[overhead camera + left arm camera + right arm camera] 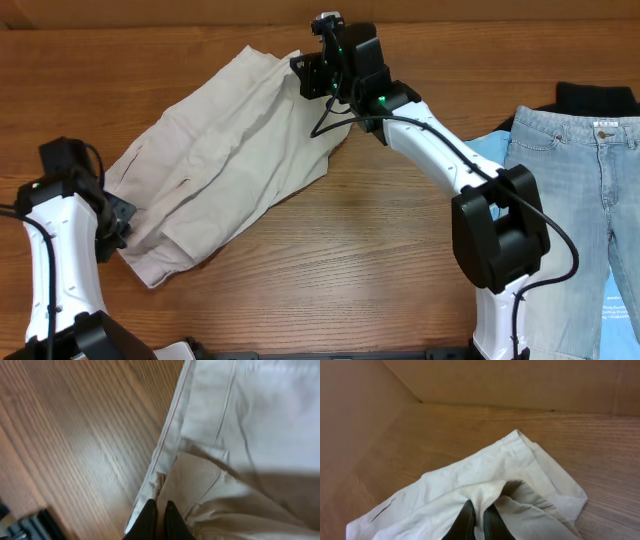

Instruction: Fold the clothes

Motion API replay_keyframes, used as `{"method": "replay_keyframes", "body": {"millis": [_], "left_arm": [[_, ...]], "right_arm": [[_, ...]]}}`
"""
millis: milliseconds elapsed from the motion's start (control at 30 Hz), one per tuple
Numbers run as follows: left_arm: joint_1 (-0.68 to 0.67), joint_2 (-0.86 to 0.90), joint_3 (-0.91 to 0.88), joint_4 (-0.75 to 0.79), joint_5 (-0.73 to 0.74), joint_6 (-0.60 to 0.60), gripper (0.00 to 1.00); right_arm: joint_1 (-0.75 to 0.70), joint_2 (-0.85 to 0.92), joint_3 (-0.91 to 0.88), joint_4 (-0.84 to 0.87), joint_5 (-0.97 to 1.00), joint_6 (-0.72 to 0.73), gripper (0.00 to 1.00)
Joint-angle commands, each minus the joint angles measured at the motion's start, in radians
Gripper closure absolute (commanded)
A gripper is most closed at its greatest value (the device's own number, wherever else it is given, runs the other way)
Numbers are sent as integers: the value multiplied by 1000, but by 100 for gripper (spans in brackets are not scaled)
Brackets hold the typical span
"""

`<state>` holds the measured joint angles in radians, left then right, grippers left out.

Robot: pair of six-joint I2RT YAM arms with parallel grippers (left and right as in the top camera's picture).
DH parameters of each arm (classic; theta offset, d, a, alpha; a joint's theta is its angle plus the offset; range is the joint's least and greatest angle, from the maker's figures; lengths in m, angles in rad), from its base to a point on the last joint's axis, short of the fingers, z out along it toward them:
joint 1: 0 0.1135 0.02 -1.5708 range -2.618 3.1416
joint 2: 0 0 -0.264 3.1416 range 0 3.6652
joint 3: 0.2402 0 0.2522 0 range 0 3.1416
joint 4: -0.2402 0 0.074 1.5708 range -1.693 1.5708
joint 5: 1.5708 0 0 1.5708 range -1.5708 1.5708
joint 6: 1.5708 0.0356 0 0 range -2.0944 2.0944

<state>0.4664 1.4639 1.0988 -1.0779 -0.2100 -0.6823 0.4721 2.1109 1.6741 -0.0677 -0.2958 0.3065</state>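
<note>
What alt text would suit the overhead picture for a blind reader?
Crumpled beige trousers lie on a wooden table, pinched at opposite ends by two robot arms, jaws shut: the left arm at the lower-left corner, the right arm at the top. Blue jeans lie at the right.

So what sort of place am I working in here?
Probably a lab test bench, not a home: a wood-grain table backed by cardboard walls, with beige trousers and spare jeans laid out.

Your left arm [50, 250] is tucked in close, while your right arm [440, 150] is stretched far forward and across. The left gripper [160, 506] and right gripper [479, 507] are both pinched tight on the trousers [220, 160].
</note>
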Motion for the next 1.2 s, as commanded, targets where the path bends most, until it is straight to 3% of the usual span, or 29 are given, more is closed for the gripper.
{"method": "replay_keyframes", "body": {"millis": [0,200,533,567,600,633,767,800,833,1000,1100,1167], "left_arm": [[68,-2,1,23,8,-30,96],[158,1,1,122,82,-21,96],[158,79,1,311,97,23,92],[158,90,1,338,97,30,89],[158,100,1,365,97,32,81],[158,112,1,403,104,45,74],[158,119,6,497,183,139,59],[160,119,16,496,187,146,51],[163,119,34,482,191,166,30],[163,118,137,352,319,314,12],[163,117,212,257,319,374,1],[163,117,265,209,320,410,0]], "right_arm": [[13,9,28,51,41,10,96],[29,64,28,83,67,53,96],[32,135,28,118,66,91,95],[32,135,28,116,66,91,85],[32,135,28,112,66,91,57],[32,135,28,102,65,91,48],[16,128,28,16,25,90,39],[6,123,28,-24,5,90,37],[-13,109,28,-93,-27,86,32],[-81,60,28,-333,-44,74,25],[-127,53,28,-441,-109,-12,22],[-150,58,28,-515,-151,-55,19]]}}
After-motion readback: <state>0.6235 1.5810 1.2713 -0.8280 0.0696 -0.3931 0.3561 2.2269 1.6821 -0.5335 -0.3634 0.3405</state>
